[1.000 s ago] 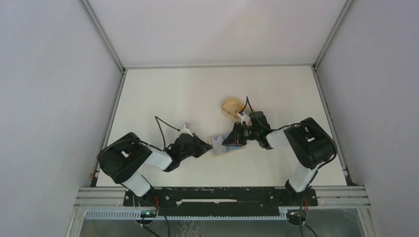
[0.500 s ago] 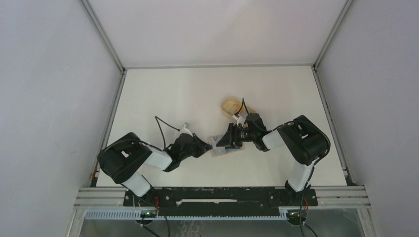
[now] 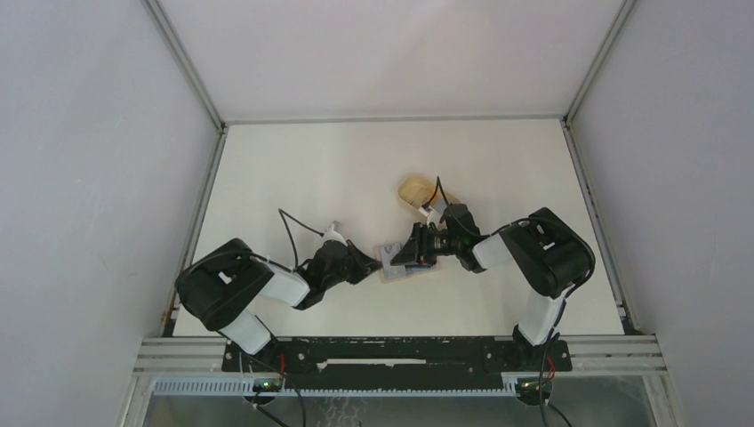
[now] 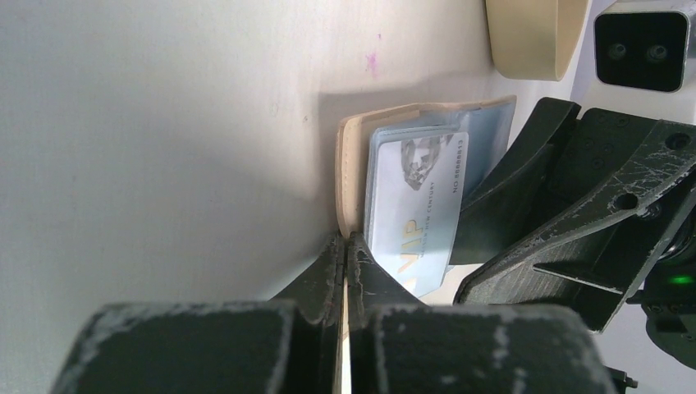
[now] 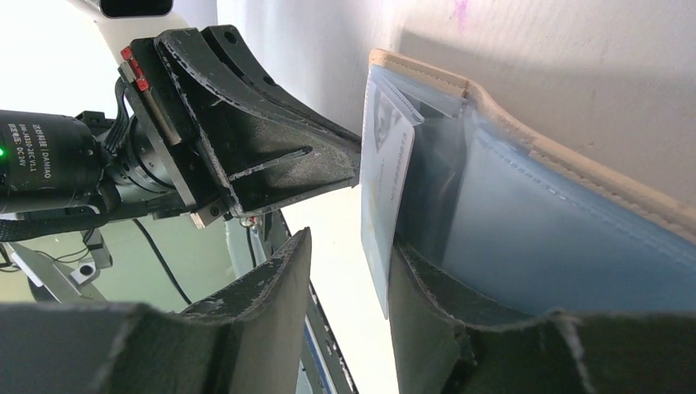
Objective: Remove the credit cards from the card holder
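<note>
The tan card holder (image 3: 405,269) lies open on the table between my grippers. My left gripper (image 4: 345,246) is shut on the near edge of its tan flap (image 4: 351,164). A pale blue-grey credit card (image 4: 418,197) marked VIP sticks partway out of the blue inner pocket (image 5: 558,246). My right gripper (image 5: 349,246) is open at the holder. The card (image 5: 384,172) stands edge-on against the inner face of one of its fingers (image 5: 427,287). The other finger (image 5: 271,279) stands clear of it. More cards lie stacked behind the first.
An oval tan tray (image 3: 418,192) with a raised rim sits just behind the right gripper; it also shows in the left wrist view (image 4: 533,33). A small pink mark (image 4: 372,61) is on the white table. Metal rails frame the table's edges.
My right gripper has slid left, further onto the card holder, and is now closing. My left gripper has stayed shut on the flap.
</note>
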{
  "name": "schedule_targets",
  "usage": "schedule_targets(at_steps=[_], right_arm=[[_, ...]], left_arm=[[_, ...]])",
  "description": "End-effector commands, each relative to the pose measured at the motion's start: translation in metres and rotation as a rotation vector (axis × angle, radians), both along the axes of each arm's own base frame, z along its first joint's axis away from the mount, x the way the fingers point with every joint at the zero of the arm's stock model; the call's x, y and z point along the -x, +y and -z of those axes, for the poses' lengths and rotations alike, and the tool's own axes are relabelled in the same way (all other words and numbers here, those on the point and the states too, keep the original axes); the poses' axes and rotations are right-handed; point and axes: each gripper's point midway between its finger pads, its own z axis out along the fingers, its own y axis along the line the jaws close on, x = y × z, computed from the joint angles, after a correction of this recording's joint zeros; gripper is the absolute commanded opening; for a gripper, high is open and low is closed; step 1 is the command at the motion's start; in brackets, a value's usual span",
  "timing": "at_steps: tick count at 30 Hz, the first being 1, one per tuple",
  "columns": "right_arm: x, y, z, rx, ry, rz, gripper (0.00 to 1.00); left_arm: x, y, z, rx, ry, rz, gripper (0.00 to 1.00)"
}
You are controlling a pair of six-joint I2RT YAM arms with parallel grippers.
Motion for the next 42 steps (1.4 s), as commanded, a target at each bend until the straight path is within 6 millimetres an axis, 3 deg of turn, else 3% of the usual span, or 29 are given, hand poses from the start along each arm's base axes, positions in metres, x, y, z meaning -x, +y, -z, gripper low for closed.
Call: schedule_targets(at_steps=[1, 20, 27, 36, 42], right_arm=[[0.001, 0.001, -0.022, -0.052, -0.056, -0.041, 0.46], [0.004, -0.03, -0.017, -0.026, -0.045, -0.008, 0.42], [0.003, -0.042, -0.013, -0.014, -0.038, 0.014, 0.36], [-0.004, -0.057, -0.012, -0.012, -0.03, 0.055, 0.01], [-0.012, -0.091, -0.021, 0.071, -0.031, 0.161, 0.0]], left_arm=[[0.029, 0.029, 0.05, -0.186, 0.136, 0.029, 0.0], [0.029, 0.028, 0.051, -0.184, 0.14, 0.035, 0.0], [0.029, 0.028, 0.051, -0.184, 0.137, 0.035, 0.0], [0.029, 0.027, 0.05, -0.18, 0.136, 0.036, 0.0], [0.029, 0.028, 0.049, -0.175, 0.131, 0.031, 0.0]])
